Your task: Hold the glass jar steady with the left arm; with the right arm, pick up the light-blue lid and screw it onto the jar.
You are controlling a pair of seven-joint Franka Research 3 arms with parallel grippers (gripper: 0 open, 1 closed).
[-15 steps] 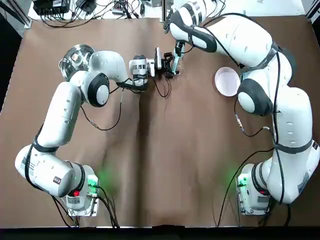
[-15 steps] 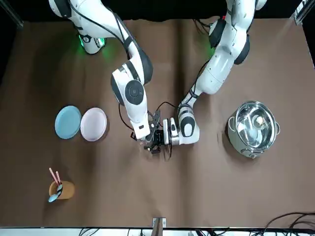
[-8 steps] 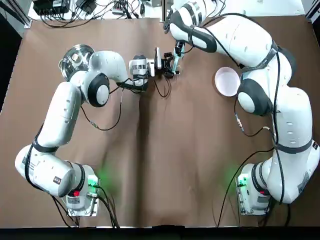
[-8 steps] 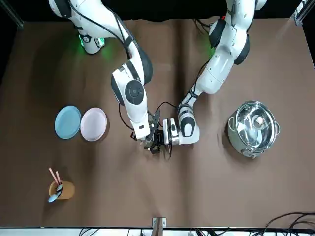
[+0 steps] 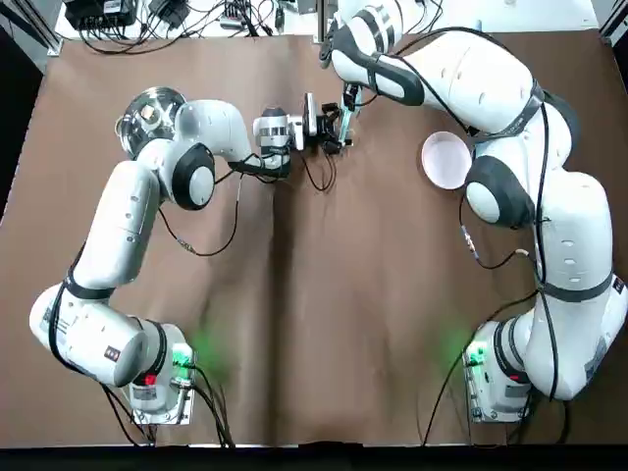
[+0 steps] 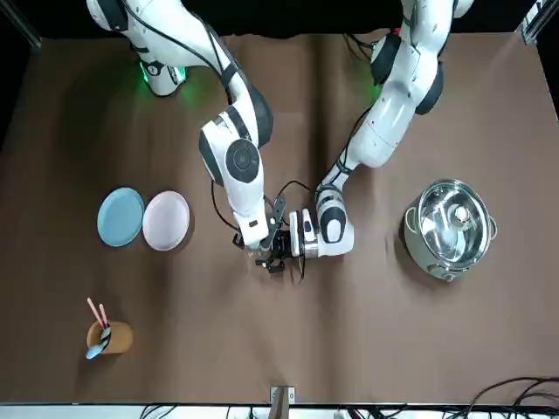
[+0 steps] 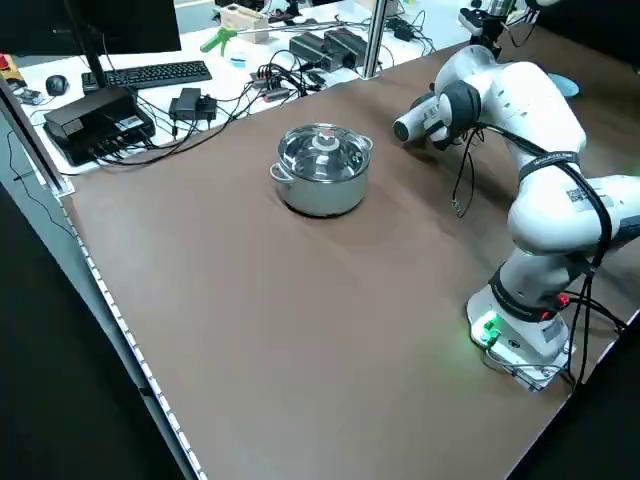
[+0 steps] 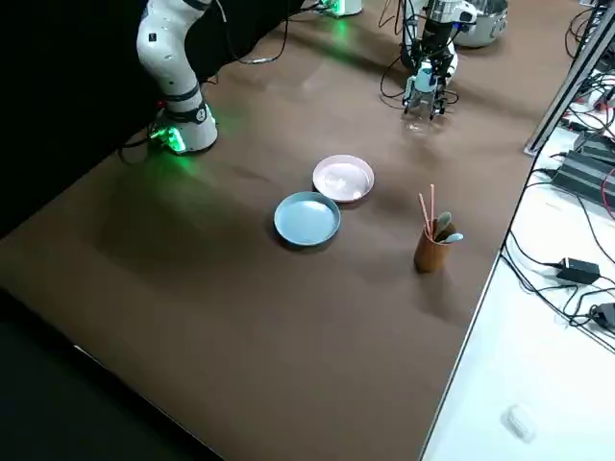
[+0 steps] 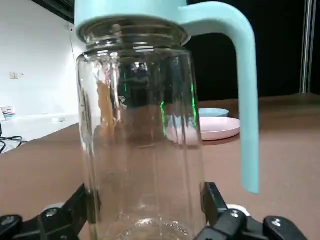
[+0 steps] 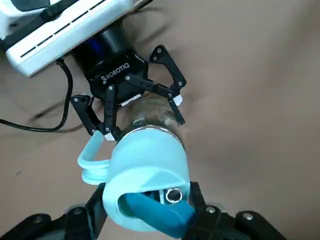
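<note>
Upper centre of the top view, on the brown table (image 5: 314, 314), the left gripper (image 10: 142, 117) clamps the glass jar (image 9: 142, 150) low down. The right gripper (image 10: 145, 215) grasps the light-blue lid (image 10: 147, 172) seated on its mouth. Cables (image 8: 569, 269) trail across the neighbouring white desk (image 8: 538, 365).

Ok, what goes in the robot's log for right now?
left jaws: shut around clear glass jar, upright | right jaws: shut on light-blue plastic lid, sitting on jar top | step: screw-on

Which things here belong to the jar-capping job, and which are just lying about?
In the job: glass jar, light-blue lid, left tool gripping the jar, right tool gripping the lid.
Lying about: steel pot, pink plate, blue plate, cup of utensils.
</note>
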